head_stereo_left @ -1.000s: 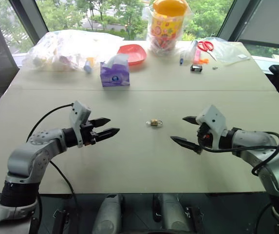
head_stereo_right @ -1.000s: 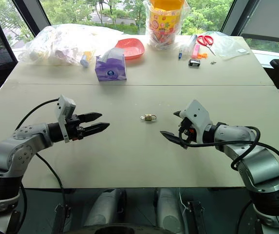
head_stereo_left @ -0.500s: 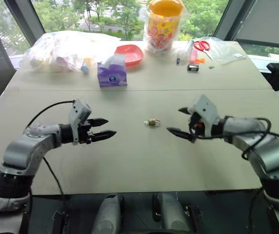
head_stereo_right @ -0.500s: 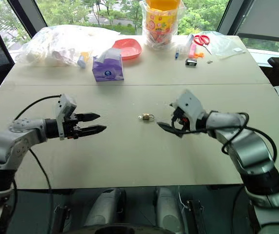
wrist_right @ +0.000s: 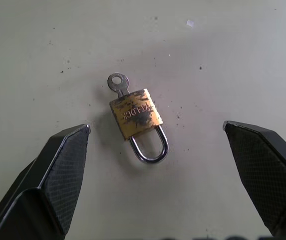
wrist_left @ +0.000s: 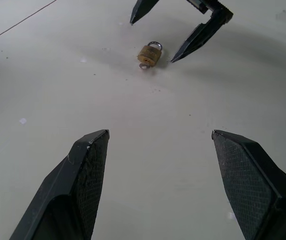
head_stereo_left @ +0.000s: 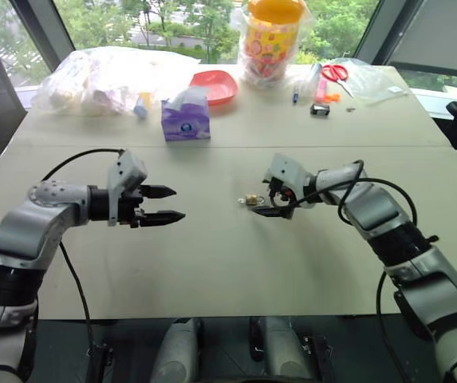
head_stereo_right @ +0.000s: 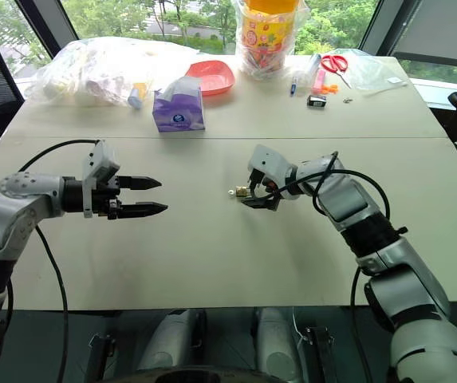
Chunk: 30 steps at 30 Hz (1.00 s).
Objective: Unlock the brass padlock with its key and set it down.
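Lying flat on the table [head_stereo_left: 212,263], the brass padlock [wrist_right: 135,114] has the key [wrist_right: 118,83] in its base (shackle closed). The right gripper [head_stereo_left: 273,199] hangs just beside it, fingers spread, grasping nothing. The left gripper [head_stereo_left: 167,204], released too, sits well apart.

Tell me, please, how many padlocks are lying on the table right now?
1. The brass padlock lies flat mid-table, key in its base, between the right gripper's open jaws. The bags could hide others.

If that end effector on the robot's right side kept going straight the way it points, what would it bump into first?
Most likely the brass padlock, lying with its key in it, right between the open fingers of the right end effector; otherwise the table beneath it.
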### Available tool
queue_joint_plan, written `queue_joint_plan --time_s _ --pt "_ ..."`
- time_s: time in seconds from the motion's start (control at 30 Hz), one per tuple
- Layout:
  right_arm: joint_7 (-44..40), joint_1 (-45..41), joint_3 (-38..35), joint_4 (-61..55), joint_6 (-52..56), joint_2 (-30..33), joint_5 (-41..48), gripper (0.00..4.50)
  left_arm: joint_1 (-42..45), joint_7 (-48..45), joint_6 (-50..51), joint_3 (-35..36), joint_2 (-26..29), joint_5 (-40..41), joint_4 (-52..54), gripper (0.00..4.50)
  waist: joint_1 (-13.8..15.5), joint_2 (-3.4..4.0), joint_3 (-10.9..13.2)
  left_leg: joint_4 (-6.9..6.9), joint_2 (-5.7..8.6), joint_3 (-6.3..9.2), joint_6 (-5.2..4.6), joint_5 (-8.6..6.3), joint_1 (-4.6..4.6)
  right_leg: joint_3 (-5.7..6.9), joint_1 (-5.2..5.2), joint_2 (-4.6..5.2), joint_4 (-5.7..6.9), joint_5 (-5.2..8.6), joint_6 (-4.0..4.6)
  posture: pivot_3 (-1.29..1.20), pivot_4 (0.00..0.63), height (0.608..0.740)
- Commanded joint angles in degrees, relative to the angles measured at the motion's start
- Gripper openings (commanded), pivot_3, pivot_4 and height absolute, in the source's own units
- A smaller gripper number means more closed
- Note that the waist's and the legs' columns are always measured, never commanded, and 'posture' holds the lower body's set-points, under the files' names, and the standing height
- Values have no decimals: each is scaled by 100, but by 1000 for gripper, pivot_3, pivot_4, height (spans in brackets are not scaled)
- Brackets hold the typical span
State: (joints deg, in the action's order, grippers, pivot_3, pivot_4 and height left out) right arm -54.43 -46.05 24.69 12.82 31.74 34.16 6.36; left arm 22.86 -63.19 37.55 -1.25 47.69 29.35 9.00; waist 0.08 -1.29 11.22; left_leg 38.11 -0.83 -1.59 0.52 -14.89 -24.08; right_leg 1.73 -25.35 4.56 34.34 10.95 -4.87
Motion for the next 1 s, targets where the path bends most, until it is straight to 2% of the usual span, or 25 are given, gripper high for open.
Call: queue_joint_plan --time_s 0.03,0.13,0.3,0.33,0.43,0.63,0.83,1.0 --pt "-367 -225 51 357 -356 -134 -170 4500 -209 161 14 153 -8 43 410 3405 -16 0 0 0 0 0 0 0 0 0 0 0 1 0 0 0 150 740" --pt "-640 -320 104 708 -511 -277 -278 3611 -366 307 143 259 -17 119 617 3442 -32 0 0 1 0 1 0 0 0 0 1 0 4 -1 -1 0 150 740" --pt "-771 -431 52 1158 -943 -498 -498 947 -393 416 200 287 -40 113 639 3442 -86 0 0 6 0 2 1 1 14 0 8 0 18 -1 -1 0 150 740" --pt "-692 -446 6 1194 -1072 -543 -547 670 -361 443 197 290 -103 127 558 3442 -89 0 0 5 0 1 1 1 19 -1 9 0 21 -1 -1 0 150 740" --pt "-400 -423 -156 1131 -1658 -590 -715 685 -190 516 149 300 -345 161 216 3442 -89 0 0 6 0 -1 3 2 34 -3 16 0 33 -1 -2 0 150 740" --pt "411 -143 -510 -79 -2932 -250 -1270 685 838 409 317 491 -1210 662 -999 3442 -55 -3 -1 14 6 4 13 8 38 -5 12 3 70 1 -8 0 150 740" --pt "697 157 -755 -1119 -2852 -170 -1416 685 1943 20 141 407 -1746 647 -2416 3442 -91 -4 -2 13 8 2 13 9 47 -6 15 2 77 0 -10 0 150 740" --pt "855 257 -831 -1545 -2673 -183 -1569 685 2710 -430 -154 259 -2019 414 -3488 3442 -88 -4 -2 14 8 1 13 9 50 -7 17 0 80 0 -9 0 150 740"
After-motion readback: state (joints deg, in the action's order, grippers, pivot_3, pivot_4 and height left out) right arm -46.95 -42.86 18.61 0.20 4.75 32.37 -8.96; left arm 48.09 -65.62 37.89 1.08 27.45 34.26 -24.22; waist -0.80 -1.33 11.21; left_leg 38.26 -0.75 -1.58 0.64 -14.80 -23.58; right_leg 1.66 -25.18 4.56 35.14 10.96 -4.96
